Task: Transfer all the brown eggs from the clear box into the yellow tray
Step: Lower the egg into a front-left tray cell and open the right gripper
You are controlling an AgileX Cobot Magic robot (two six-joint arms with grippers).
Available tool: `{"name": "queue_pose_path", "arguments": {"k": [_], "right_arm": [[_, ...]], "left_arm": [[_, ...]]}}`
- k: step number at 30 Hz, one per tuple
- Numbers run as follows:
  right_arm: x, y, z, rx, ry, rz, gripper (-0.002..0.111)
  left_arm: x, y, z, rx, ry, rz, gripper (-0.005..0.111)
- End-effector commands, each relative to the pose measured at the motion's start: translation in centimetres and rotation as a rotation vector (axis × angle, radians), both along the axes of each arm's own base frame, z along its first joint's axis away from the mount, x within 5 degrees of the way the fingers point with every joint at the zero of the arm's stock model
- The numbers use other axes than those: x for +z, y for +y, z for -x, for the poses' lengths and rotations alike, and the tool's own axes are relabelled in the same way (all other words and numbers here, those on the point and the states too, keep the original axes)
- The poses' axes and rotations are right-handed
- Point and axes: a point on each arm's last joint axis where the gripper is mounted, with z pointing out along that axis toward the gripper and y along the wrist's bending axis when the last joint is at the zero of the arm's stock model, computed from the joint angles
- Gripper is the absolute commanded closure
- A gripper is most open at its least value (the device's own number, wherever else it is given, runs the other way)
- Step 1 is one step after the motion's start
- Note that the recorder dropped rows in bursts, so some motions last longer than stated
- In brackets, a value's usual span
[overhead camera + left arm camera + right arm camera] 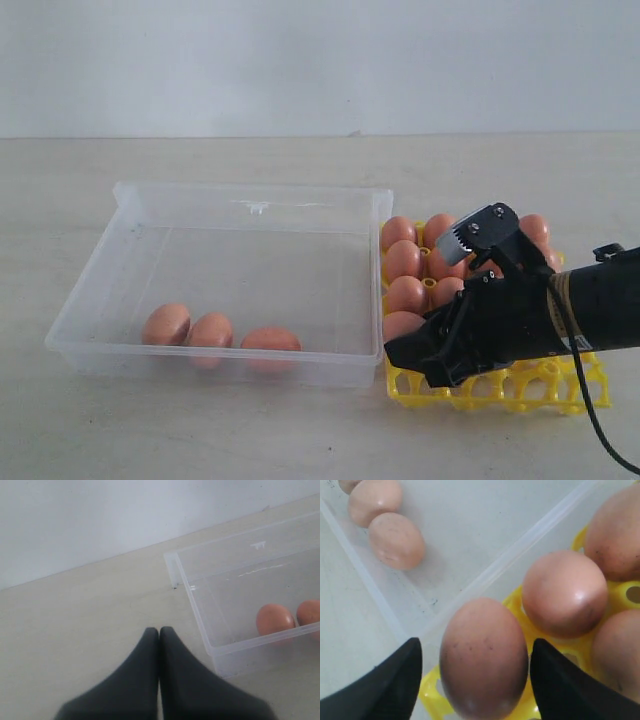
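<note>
Three brown eggs [166, 324] [210, 330] [270, 340] lie along the near wall of the clear box [250, 190]. To its right, the yellow tray [520, 390] holds several eggs [403, 260]. My right gripper [415, 355] hangs over the tray's near-left corner. In the right wrist view it [476, 641] is open, a finger [395, 680] on each side of an egg [484, 657] sitting in a corner cup [432, 695], with small gaps showing. My left gripper [159, 630] is shut on nothing, over bare table beside the box corner [200, 615], and out of the exterior view.
The right arm and its cable [590, 400] cover much of the tray's near rows. The left wrist view shows two eggs [274, 620] [310, 611] behind the box wall. A pale wall [320, 60] stands behind the table.
</note>
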Motion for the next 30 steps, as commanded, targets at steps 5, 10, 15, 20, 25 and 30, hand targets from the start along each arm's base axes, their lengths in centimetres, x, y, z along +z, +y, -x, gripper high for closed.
{"name": "queue_pose_path", "arguments": {"k": [5, 10, 15, 20, 25, 30], "right_arm": [[0.4, 0.0, -0.4, -0.06, -0.002, -0.035, 0.048], [1.5, 0.0, -0.4, -0.065, -0.049, -0.056, 0.048], [3.9, -0.4, -0.4, -0.116, -0.132, -0.067, 0.049], [6.1, -1.4, 0.4, -0.241, -0.104, -0.047, 0.09], [6.5, -1.5, 1.9, -0.255, 0.048, -0.036, 0.109], [5.2, -1.3, 1.8, -0.264, 0.11, -0.025, 0.109]], "left_arm": [[0.1, 0.0, 0.0, 0.0, -0.01, 0.008, 0.111], [0.1, 0.0, 0.0, 0.0, -0.01, 0.008, 0.111], [0.1, 0.0, 0.0, 0.0, -0.01, 0.008, 0.111], [0.1, 0.0, 0.0, 0.0, -0.01, 0.008, 0.111], [0.1, 0.0, 0.0, 0.0, -0.01, 0.008, 0.111], [0.1, 0.0, 0.0, 0.0, -0.01, 0.008, 0.111]]}}
